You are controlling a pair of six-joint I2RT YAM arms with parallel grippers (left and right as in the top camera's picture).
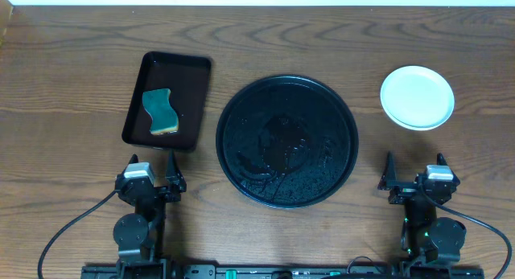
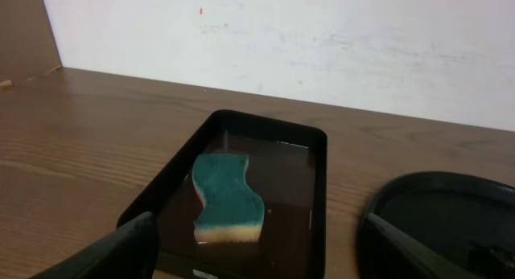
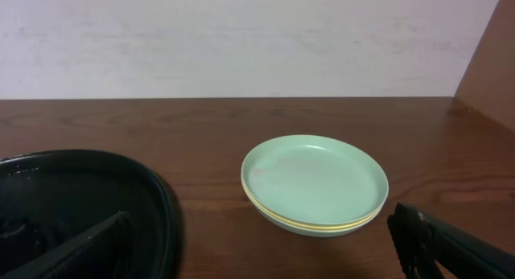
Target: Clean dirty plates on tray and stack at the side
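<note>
The plates (image 1: 417, 96) sit in one stack on the table at the far right; in the right wrist view the stack (image 3: 315, 183) shows a mint plate on top, a yellow rim under it and a mint one below. The large round black tray (image 1: 286, 141) lies in the middle with nothing on it, its surface wet and speckled. My left gripper (image 1: 151, 176) is open and empty near the front edge, left of the tray. My right gripper (image 1: 415, 175) is open and empty near the front edge, in front of the stack.
A smaller rectangular black tray (image 1: 166, 100) at the left holds a green and yellow sponge (image 1: 160, 111), also seen in the left wrist view (image 2: 228, 195). A white wall runs behind the table's far edge.
</note>
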